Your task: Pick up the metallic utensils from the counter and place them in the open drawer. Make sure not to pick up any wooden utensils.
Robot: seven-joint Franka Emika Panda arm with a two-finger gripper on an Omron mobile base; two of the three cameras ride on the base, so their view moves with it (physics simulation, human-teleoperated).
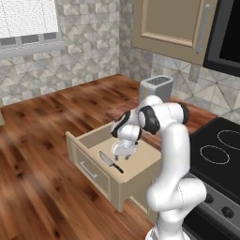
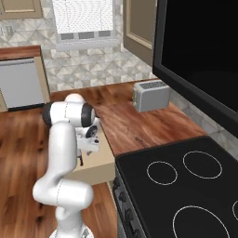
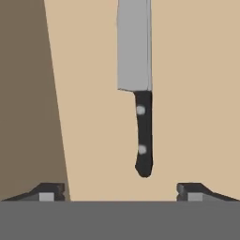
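Knife (image 3: 140, 93) lies in drawer (image 1: 136, 176); fingers (image 3: 47, 193) spread, released; toaster (image 1: 156, 87) behind.

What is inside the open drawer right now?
The knife lies flat on the open drawer floor, below the open claw. The arm covers the drawer's back part.

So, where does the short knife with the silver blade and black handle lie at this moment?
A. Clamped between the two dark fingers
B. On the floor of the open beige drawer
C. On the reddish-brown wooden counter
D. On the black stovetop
B: the short knife with the silver blade and black handle lies flat on the floor of the open beige drawer, and the two dark fingers stand wide apart, clear of it.
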